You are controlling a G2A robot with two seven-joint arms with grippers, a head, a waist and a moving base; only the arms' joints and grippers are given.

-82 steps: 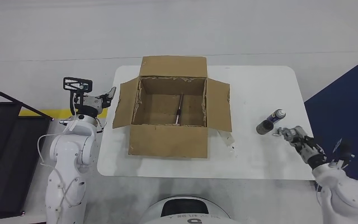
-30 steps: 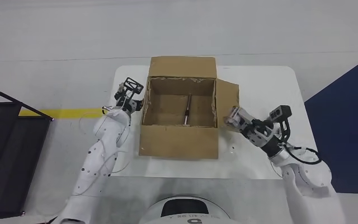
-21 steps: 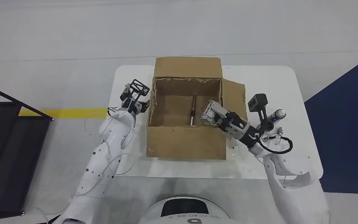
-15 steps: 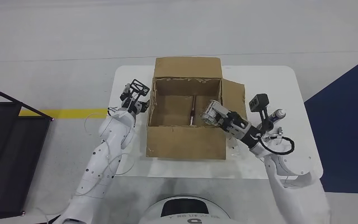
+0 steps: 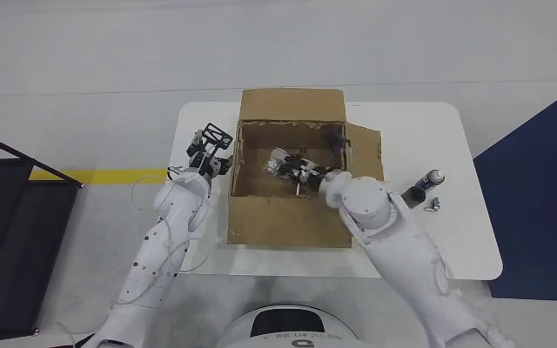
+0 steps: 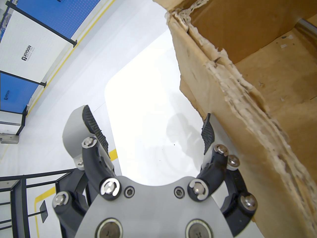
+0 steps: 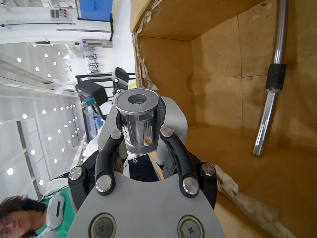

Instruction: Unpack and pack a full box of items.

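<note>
An open cardboard box [image 5: 287, 223] stands in the middle of the white table [image 5: 418, 252]. My right gripper [image 5: 279, 162] is over the box, well above its floor, shut on a silver cylindrical metal part [image 7: 136, 99] with a hollow top. A long metal rod [image 7: 272, 75] with a black band lies on the box floor below it. My left gripper [image 5: 218, 161] hangs open outside the box's left wall [image 6: 223, 92], with one finger [image 6: 207, 134] against the cardboard and nothing between the fingers.
A dark can [image 5: 421, 186] lies on the table right of the box, with a small metal piece [image 5: 432, 205] beside it. The right box flap [image 5: 365, 150] sticks outward. The box rims are torn and frayed. Bare table lies left of the box.
My right gripper has carried the silver part from the box's right side leftwards, farther over the box. Before that the left flap was pushed down and the box shifted right. The left gripper has moved down and to the right.
</note>
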